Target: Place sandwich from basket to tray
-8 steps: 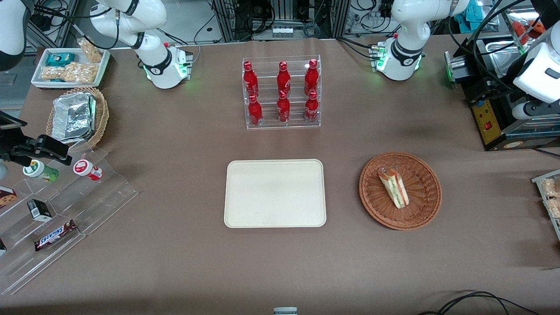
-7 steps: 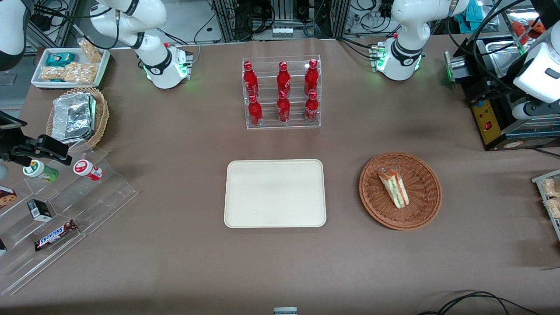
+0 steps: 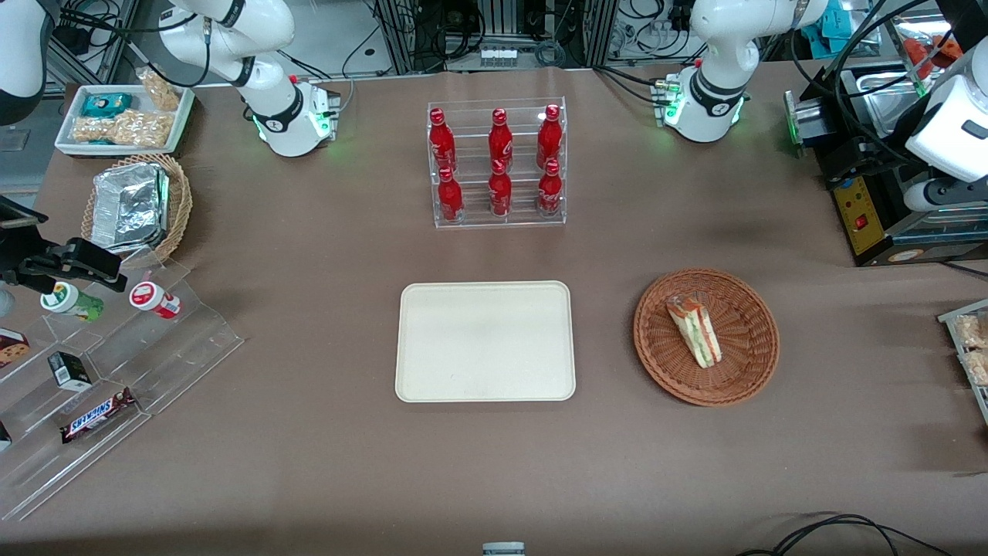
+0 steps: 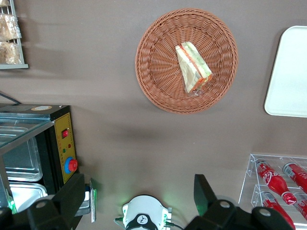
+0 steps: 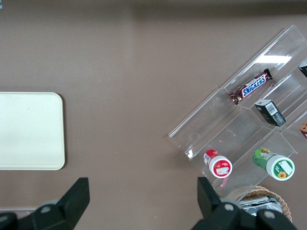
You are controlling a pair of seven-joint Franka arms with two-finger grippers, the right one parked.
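One sandwich [image 3: 694, 331] lies in basket [image 3: 706, 337], beside tray [image 3: 485, 340]. Gripper [image 4: 139, 201] hangs high above, jaws spread wide, empty. Risk: slick wrap slipping from pinch.

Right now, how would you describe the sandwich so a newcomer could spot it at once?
Start from the large cream tray at mid-table; beside it, toward the working arm's end, sits a round reddish-brown wicker basket. The sandwich lies in it: the only clear-wrapped wedge, with red, orange and green layers. The claw hangs open high above the table, holding nothing.
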